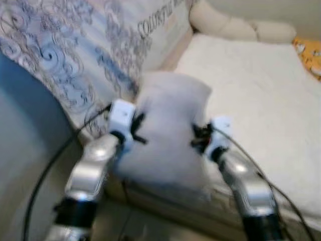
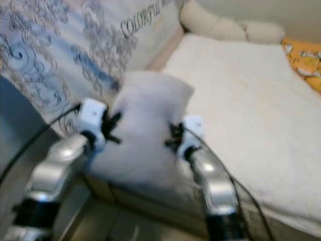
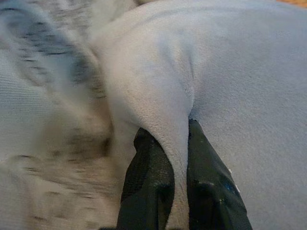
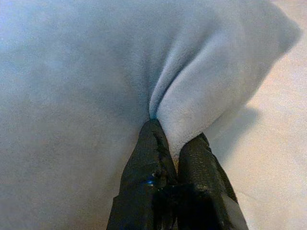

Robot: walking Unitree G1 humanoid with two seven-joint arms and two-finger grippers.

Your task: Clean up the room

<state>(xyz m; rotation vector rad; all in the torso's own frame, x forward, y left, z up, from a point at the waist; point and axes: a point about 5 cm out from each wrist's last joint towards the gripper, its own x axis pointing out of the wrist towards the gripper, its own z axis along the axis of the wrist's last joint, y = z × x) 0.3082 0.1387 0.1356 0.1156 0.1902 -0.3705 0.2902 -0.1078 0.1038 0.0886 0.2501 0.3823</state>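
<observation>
Pillow (image 1: pixel 168 128) hangs over the bed's (image 1: pixel 261 105) near edge, pinched by left gripper (image 3: pixel 175 143) and right gripper (image 4: pixel 175 139) at opposite sides; open mattress lies beyond.

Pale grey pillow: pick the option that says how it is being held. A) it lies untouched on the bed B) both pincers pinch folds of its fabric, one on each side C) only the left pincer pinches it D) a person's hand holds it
B: the left pincer and the right pincer each clamp a fold of the pale grey pillow, at opposite sides.
</observation>
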